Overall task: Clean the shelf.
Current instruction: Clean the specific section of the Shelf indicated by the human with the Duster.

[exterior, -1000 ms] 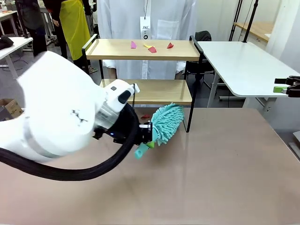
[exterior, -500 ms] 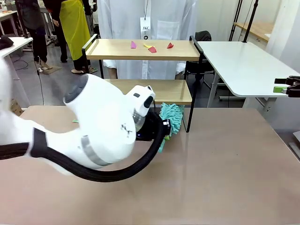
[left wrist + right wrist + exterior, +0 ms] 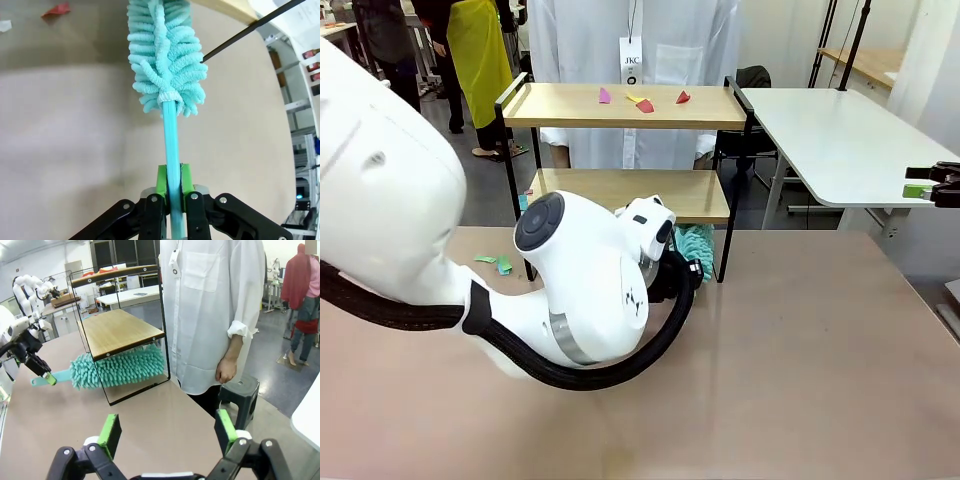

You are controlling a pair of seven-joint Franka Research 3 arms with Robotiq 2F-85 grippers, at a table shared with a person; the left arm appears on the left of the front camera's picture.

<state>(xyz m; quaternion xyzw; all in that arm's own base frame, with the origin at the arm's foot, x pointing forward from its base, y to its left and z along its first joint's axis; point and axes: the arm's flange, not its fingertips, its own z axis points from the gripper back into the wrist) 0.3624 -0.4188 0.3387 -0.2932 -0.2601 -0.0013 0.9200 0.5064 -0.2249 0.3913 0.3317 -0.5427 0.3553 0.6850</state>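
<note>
The shelf (image 3: 560, 106) stands at the table's far edge, with small coloured paper scraps (image 3: 642, 101) on its top board. My left gripper (image 3: 170, 186) is shut on the handle of a teal fluffy duster (image 3: 165, 55). The duster head (image 3: 120, 367) reaches in under the shelf's lower board (image 3: 120, 330), just above the table. In the front view my left arm hides most of the duster (image 3: 697, 248). A red scrap (image 3: 56, 9) lies on the table to the left of the head. My right gripper (image 3: 167, 432) stands open and holds nothing, far off at the right (image 3: 932, 186).
A person in a white coat (image 3: 215, 315) stands right behind the shelf, beside a dark stool (image 3: 240, 390). Green scraps (image 3: 496, 263) lie on the table left of the shelf. A white side table (image 3: 830, 140) stands at the right. The near tabletop is bare.
My left arm has swung toward the shelf, carrying the duster head from the open table in under the lower board. The right gripper has not moved.
</note>
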